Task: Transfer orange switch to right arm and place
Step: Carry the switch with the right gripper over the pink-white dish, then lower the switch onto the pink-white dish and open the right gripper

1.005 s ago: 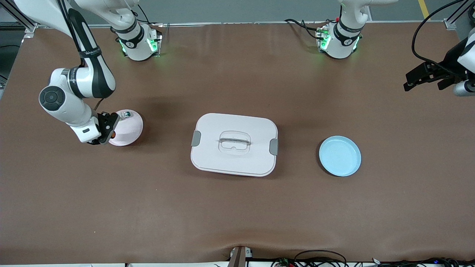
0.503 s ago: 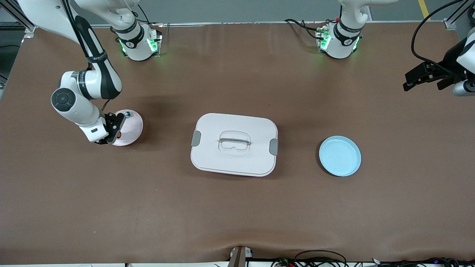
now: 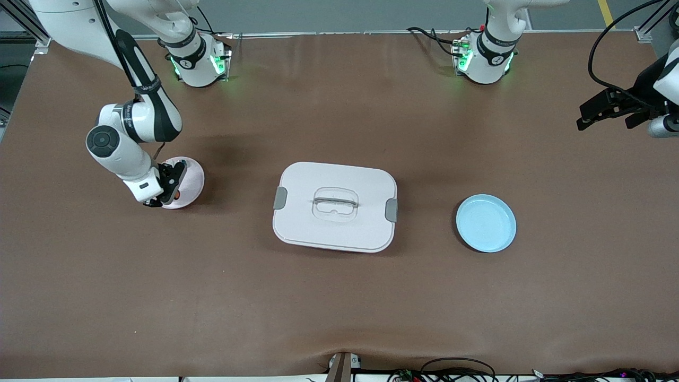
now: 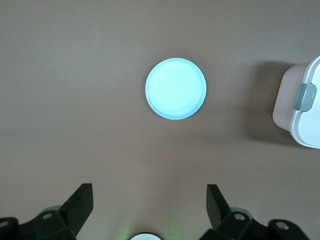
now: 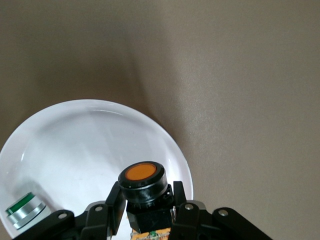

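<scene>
The orange switch (image 5: 141, 175), a stubby black body with an orange round cap, sits between the fingers of my right gripper (image 5: 146, 199), which is shut on it. In the front view the right gripper (image 3: 171, 185) is low over the pale pink plate (image 3: 193, 178), at the plate's rim nearer the front camera, and an orange spot of the switch (image 3: 179, 194) shows beside the fingers. My left gripper (image 3: 583, 121) waits open and empty, high over the left arm's end of the table, and it also shows open in the left wrist view (image 4: 149, 200).
A small clear-green and silver component (image 5: 24, 210) lies in the same plate (image 5: 100, 107). A white lidded box (image 3: 335, 207) stands mid-table. A light blue plate (image 3: 486, 223) lies toward the left arm's end and also shows in the left wrist view (image 4: 175, 88).
My right arm has moved toward the middle of the table, carrying the switch from the plate's outer rim to over the plate. The left arm has not moved.
</scene>
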{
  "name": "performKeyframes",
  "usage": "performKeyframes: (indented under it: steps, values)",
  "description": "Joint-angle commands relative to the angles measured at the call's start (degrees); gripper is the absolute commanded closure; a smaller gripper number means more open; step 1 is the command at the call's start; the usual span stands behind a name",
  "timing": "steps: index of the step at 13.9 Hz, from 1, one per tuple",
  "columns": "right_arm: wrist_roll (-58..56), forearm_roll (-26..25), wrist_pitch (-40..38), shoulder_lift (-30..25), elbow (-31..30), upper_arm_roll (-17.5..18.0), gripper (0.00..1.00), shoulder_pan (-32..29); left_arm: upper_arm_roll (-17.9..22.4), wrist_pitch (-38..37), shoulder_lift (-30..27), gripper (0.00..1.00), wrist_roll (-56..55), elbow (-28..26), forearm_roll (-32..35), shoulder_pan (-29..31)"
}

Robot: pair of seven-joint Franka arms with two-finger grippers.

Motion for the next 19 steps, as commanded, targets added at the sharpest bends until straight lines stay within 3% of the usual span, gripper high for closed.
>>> performKeyframes:
  steps: [1,8,14,17,19]
  values:
    - [0.5,-0.9,2.0,0.5,-0.7,0.2,0.93,-0.1,-0.1,-0.3,-0.3,0.00,1.0,0.3,0.1,-0.2]
    - [0.5,-0.9,5.4,1.5,-2.6,0.2,0.93,0.0,-0.1,-0.3,-0.2,0.00,0.9,0.3,0.1,0.2]
    - [0.5,-0.9,5.5,1.6,-2.8,0.2,0.87,0.0,-1.0,-0.3,0.7,0.00,0.3,1.6,0.3,-0.9]
    - [0.5,-0.9,5.5,1.7,-2.8,0.2,0.74,0.0,-1.6,-0.3,1.2,0.00,0.0,2.1,0.2,-0.7]
    - [0.5,-0.9,5.5,1.7,-2.7,0.2,0.53,0.0,-1.6,-0.3,1.2,0.00,0.7,2.1,0.3,-0.4]
